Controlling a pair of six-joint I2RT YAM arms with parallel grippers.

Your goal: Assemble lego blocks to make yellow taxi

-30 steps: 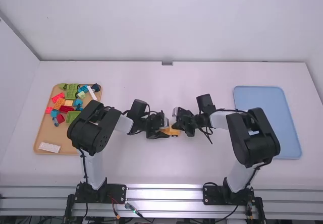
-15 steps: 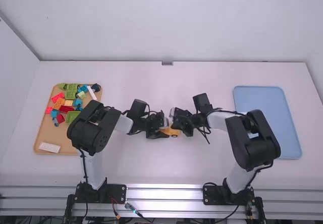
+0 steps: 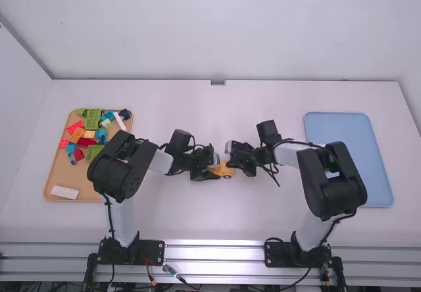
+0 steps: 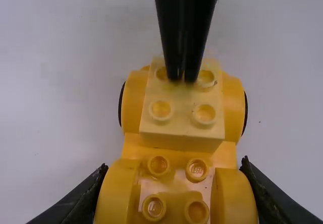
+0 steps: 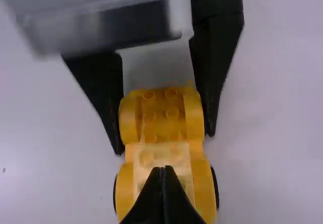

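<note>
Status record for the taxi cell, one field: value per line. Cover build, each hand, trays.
build: yellow toy car, partly assembled, mid-table between the arms
top piece: pale yellow brick between the rounded sides at one end, studs up
wheels: black, at the pale brick's end
left hand: fingers gripping both sides of the car's other end
right hand: fingers together, tips at the top of the pale brick
wooden tray: loose bricks in mixed colours, left of the left arm
blue tray: far right
</note>
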